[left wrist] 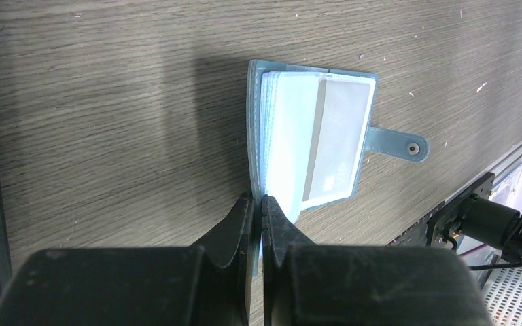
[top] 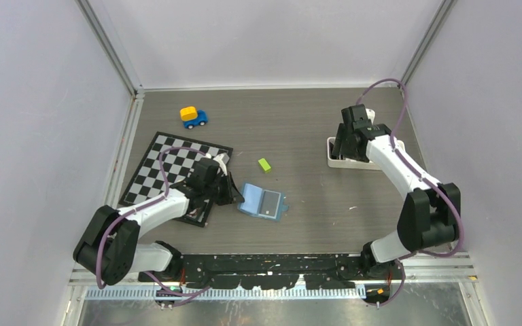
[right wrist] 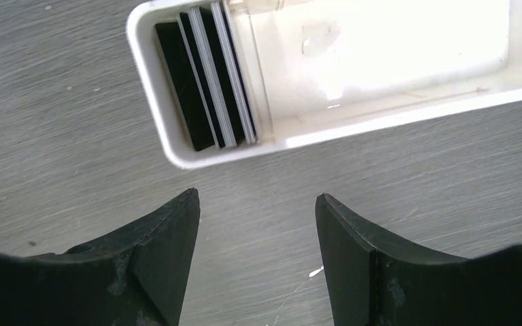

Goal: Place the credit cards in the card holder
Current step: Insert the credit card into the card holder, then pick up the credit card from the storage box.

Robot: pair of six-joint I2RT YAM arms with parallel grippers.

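The card holder lies open on the table near the middle, pale blue pages up, its snap tab sticking out to the right. A grey card rests on the open page; whether it sits inside a slot I cannot tell. The left tool is closed tight on the holder's left edge, pinching it between its fingers. Well apart, toward the far right, the other credit cards stand on edge, packed together at the left end of a white tray. The right tool hangs over that end of the tray with its jaws spread wide, holding nothing. A lime-green block lies just beyond the holder. A checkered mat lies to the left, under the left arm, and a blue and yellow toy car stands beyond it.
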